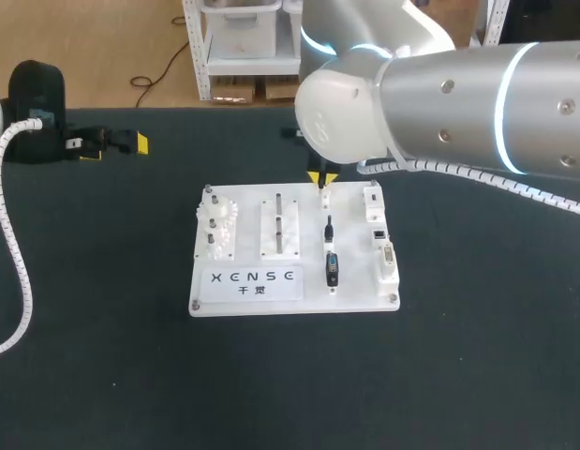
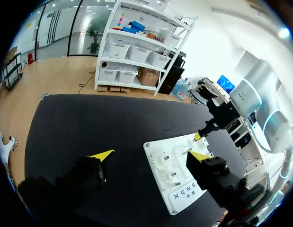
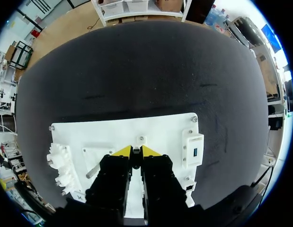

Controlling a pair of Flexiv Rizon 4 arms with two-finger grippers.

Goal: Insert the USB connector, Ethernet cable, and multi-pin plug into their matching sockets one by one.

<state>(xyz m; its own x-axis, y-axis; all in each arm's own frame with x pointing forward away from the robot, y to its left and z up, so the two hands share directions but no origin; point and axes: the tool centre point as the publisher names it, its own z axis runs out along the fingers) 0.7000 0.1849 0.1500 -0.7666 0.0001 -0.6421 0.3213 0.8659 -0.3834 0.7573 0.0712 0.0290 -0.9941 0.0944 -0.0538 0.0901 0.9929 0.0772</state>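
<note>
White plastic board (image 1: 364, 298) mid black counter (image 1: 477, 375), right pincer (image 1: 322, 178) closed on small black USB connector (image 1: 324, 195) at the board's far edge, black Ethernet cable plug (image 1: 329, 230) and black multi-pin plug (image 1: 333, 269) lined up nearer, white sockets (image 1: 381, 234) beside them, left pincer (image 1: 116, 145) wide open, well apart.

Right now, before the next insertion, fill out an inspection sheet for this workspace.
Surface: black table, with a white board in the middle.
Job's things: USB connector and multi-pin plug sit in the board's holder row. The sockets are on the block beside them.
Clutter: nothing seen loose. White gears and a peg block also sit on the board.
Tools: right tool is above the row's far end. Left tool is open and empty, near the table's far left edge.
Cables: white ribbed conduit along the left arm.
Surroundings: nothing seen reaching over the table.
</note>
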